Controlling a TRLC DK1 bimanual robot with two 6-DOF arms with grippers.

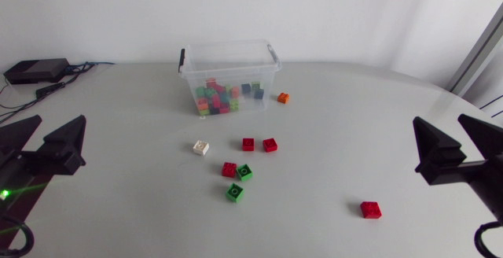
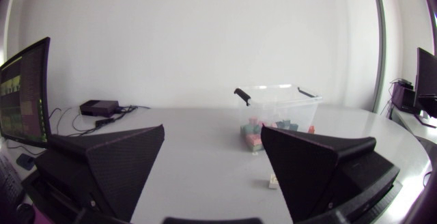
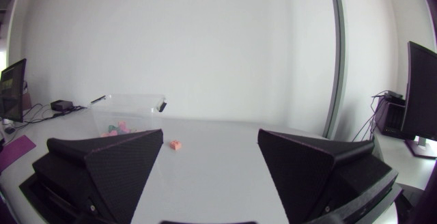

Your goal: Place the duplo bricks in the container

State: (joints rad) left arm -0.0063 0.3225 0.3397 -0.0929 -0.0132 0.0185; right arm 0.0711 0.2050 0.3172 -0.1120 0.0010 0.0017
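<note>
The left claw (image 1: 58,122) and right claw (image 1: 440,123) are held released, empty, at the sides of the tabletop (image 1: 354,132). Duplo bricks (image 1: 244,171) lie scattered ahead of the part-filled clear container (image 1: 228,47). The lone red brick (image 1: 371,209), nearest the right claw, is best gripped squarely across flat sides.

The container (image 1: 228,63) is seen to be made of clear, faintly glossy plastic, and its clip (image 1: 181,60) of black plastic. The red brick (image 1: 371,209), the white brick (image 1: 201,148), the orange brick (image 1: 283,97) and the green brick (image 1: 235,192) are formed of hard, smooth plastic with a slight sheen. The table (image 1: 338,132) is finished in a smooth, matt, pale surface. The left gripper (image 2: 212,128) and the right gripper (image 3: 211,132) are rendered in matt black, and a fine grain is shown on their fingers (image 2: 123,162).
</note>
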